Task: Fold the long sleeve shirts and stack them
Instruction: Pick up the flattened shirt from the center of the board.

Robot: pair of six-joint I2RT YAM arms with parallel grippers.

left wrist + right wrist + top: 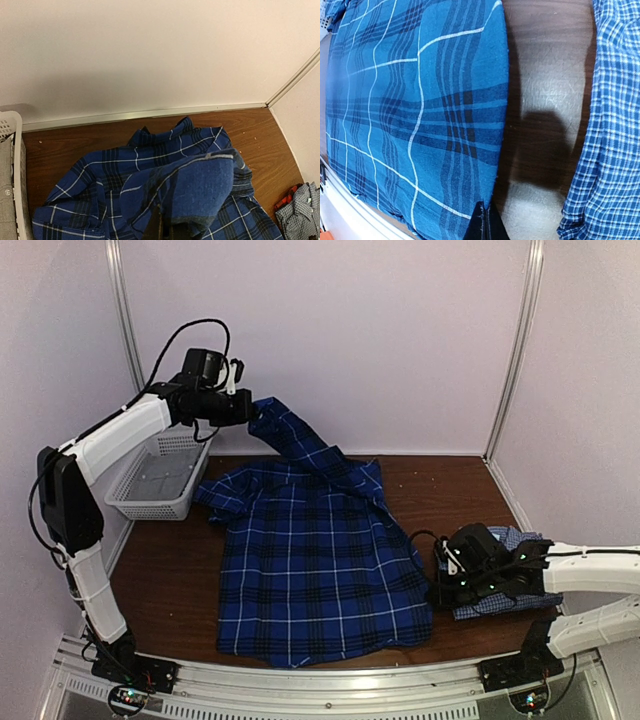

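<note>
Left fingers (238, 408) clench the plaid shirt (320, 570) by its sleeve (300, 445), raised far-left, while right fingers (479, 226) pinch its near-right edge.

Two slim robot arms stood side by side. The left arm (120, 435) had smooth white shells over its long links, with a bulky black joint housing (65, 502) at the elbow and a black wrist. A thin black cable (170, 343) arched loose above that wrist, beside a small white bracket (235, 373). The right arm (592, 570) wore the same white shells and ended in a black head dotted with tiny pale lights (466, 586). Its fingers (479, 227) were black and narrow. The black bases (122, 665) carried small coloured lights.
</note>
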